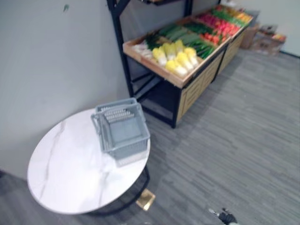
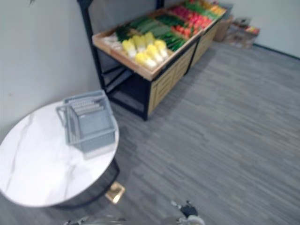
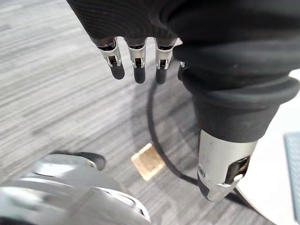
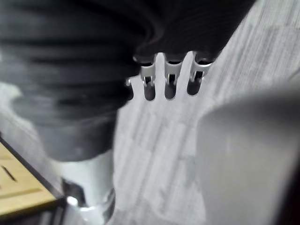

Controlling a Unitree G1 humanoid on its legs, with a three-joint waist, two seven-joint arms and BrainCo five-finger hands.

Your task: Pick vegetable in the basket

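Note:
An empty grey plastic basket (image 1: 123, 131) stands on the right side of a round white marble table (image 1: 65, 178). Behind it, a wooden display stand (image 1: 199, 82) holds vegetables: pale yellow cabbages (image 1: 176, 56), long green ones (image 1: 187, 35) and red ones (image 1: 218, 26) farther back. My left hand (image 3: 136, 54) hangs over the grey floor beside the table, fingers relaxed and holding nothing. Its thumb (image 3: 220, 173) is apart from them. My right hand (image 4: 168, 77) also hangs over the floor with loose, empty fingers. Both hands are far from the basket and the stand.
A grey wall runs along the left behind the table. The stand has a black metal frame (image 1: 119, 44) at its near corner. Cardboard boxes (image 1: 267, 40) sit on the floor past its far end. The table's black metal foot (image 1: 146, 200) rests on striped grey carpet (image 1: 243, 140).

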